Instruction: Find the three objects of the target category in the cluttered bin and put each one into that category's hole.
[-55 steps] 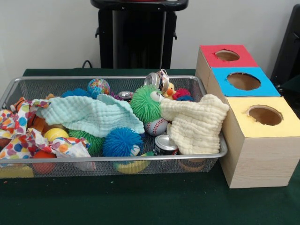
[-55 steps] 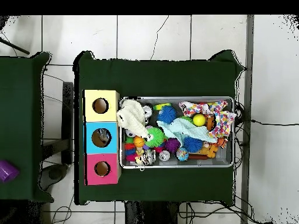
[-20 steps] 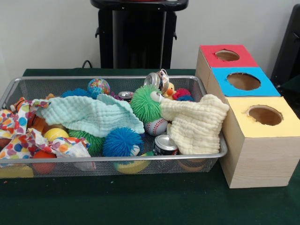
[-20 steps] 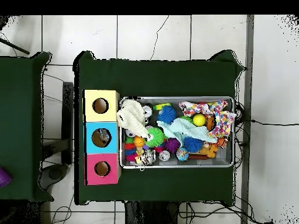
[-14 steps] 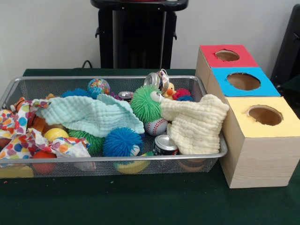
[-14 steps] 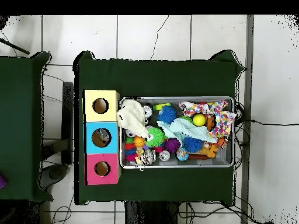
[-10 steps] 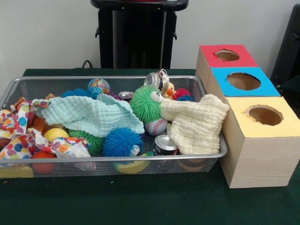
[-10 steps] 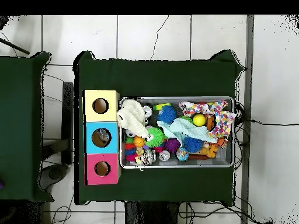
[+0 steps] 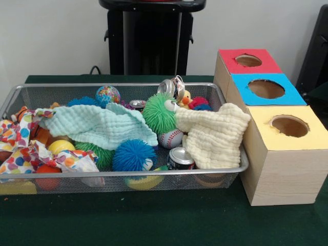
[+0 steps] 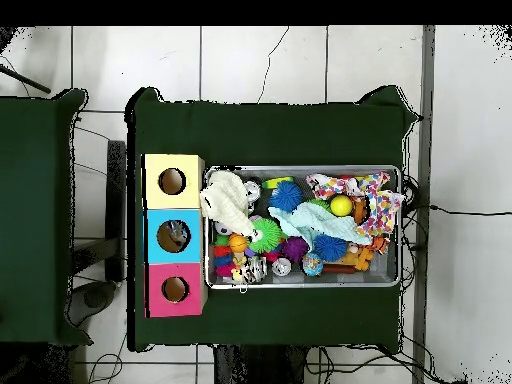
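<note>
Only the robot's pedestal (image 9: pixel 151 37) shows, at the top centre of the front view: a black upright column, squarish, with a dark middle and thin pale vertical lines toward its sides. A broad, black, rounded plate caps it at the frame's upper edge. No arm or jaws appear in either view.

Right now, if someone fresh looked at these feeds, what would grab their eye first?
Probably the wire mesh bin heaped with bright clutter: a spiky green ball near its middle, a spiky blue ball at the front rim, and a mint cloth and a cream cloth draped over the pile. Next, beside the bin, the row of boxes with round holes: red, blue, yellow.
</note>
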